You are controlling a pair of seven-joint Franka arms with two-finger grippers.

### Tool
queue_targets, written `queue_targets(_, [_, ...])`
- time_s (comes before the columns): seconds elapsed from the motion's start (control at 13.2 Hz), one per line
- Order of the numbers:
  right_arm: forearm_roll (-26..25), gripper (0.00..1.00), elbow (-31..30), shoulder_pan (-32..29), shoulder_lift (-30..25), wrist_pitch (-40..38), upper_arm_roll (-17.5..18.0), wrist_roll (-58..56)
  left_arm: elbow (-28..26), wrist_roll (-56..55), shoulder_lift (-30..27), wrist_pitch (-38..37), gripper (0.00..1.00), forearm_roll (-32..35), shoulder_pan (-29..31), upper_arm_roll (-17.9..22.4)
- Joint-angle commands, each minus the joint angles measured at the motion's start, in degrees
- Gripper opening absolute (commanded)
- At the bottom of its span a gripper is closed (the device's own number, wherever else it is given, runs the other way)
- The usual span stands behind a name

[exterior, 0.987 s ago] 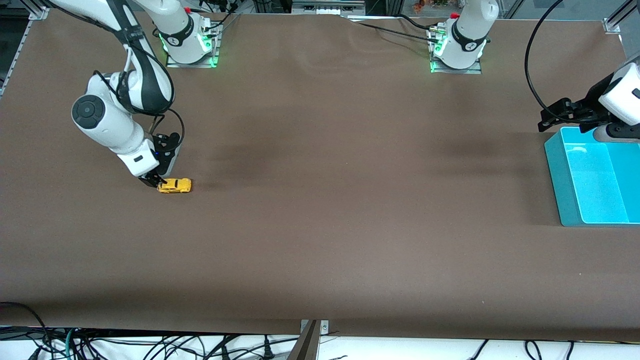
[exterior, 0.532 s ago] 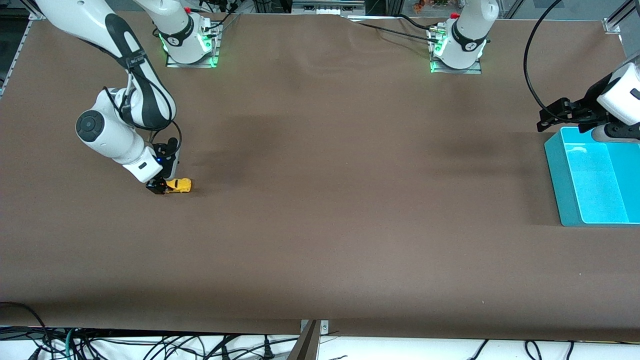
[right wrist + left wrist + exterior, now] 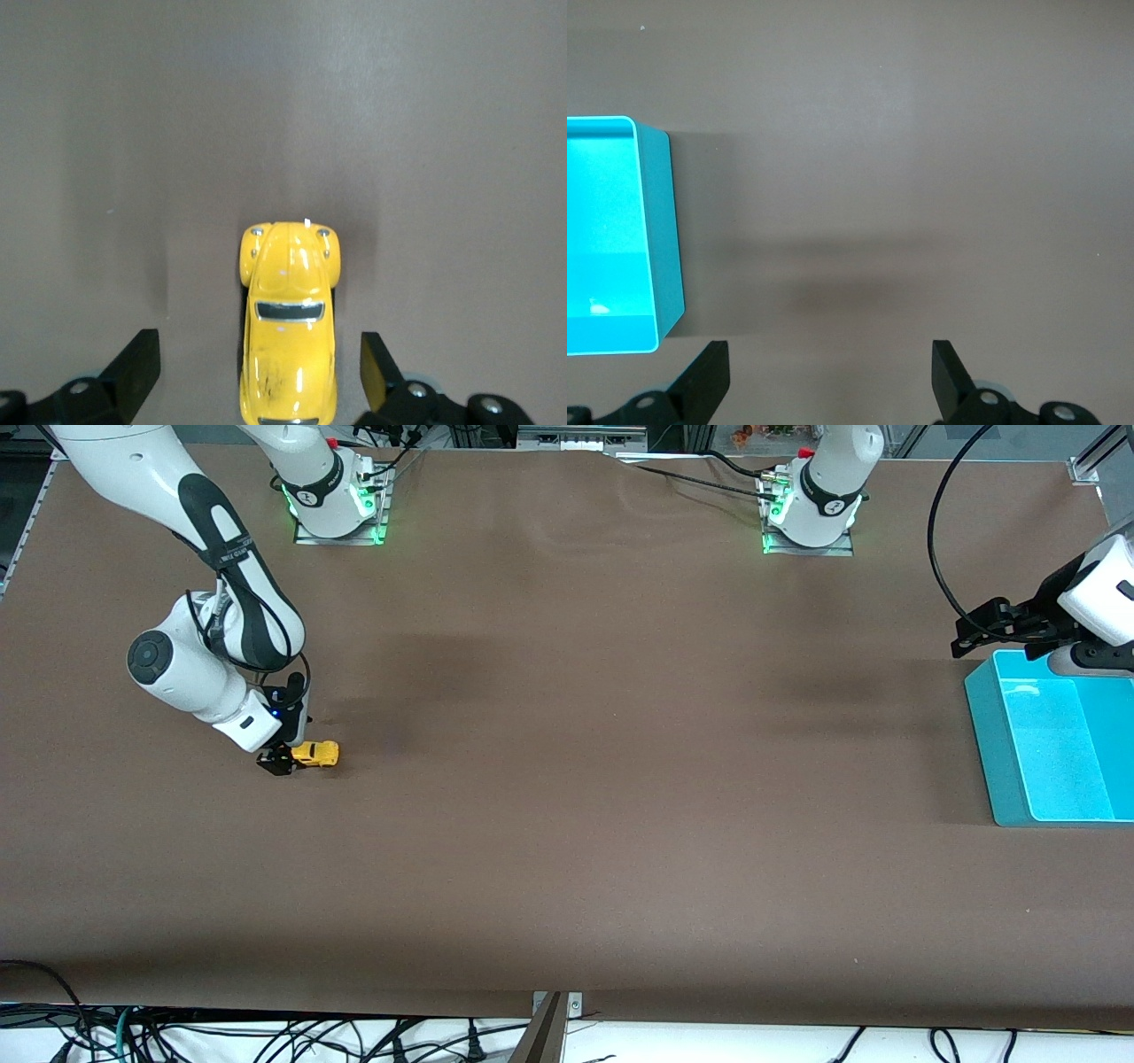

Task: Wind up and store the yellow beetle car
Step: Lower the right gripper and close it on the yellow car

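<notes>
We count one yellow beetle car point(image 3: 315, 754) sitting between the spread jaws of the right gripper point(image 3: 276, 763), one turquoise bin point(image 3: 999, 755) beside the left gripper's point(image 3: 988, 631) open jaws, two robot arms, one brown counter point(image 3: 567, 824).

We see the yellow beetle car point(image 3: 289, 332) as glossy, smooth painted shell, highlights on roof, faint dark scuffs on its body. Desk point(image 3: 567, 824) cover reads matt brown, fine-grained, slightly rippled near the bases. Bin point(image 3: 1045, 748) looks like smooth cyan plastic, mild sheen inside. Fingers point(image 3: 135, 363) of the right gripper point(image 3: 257, 367) are matt black plastic.
</notes>
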Motion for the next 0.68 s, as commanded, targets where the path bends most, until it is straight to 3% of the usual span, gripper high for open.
queue_targets(0.0, [1.5,0.80,0.6,-0.6,1.3,1.3,0.5,-1.8,1.3,-0.1,0.0,-1.5,1.00,1.2,-0.3,-0.2])
queue_targets(0.15, [1.6,0.48,0.6,-0.7,1.3,1.2,0.6,-1.8,1.3,-0.2,0.0,-1.5,1.00,1.2,-0.3,-0.3])
queue_targets(0.38, [1.5,0.17,0.9,-0.9,1.8,1.2,0.5,-2.0,1.3,-0.1,0.0,-1.5,1.00,1.2,-0.3,-0.3])
queue_targets(0.61, [1.5,0.12,1.5,-1.9,2.7,1.2,0.8,-4.1,1.3,-0.1,0.0,-1.5,1.00,1.2,-0.3,-0.3])
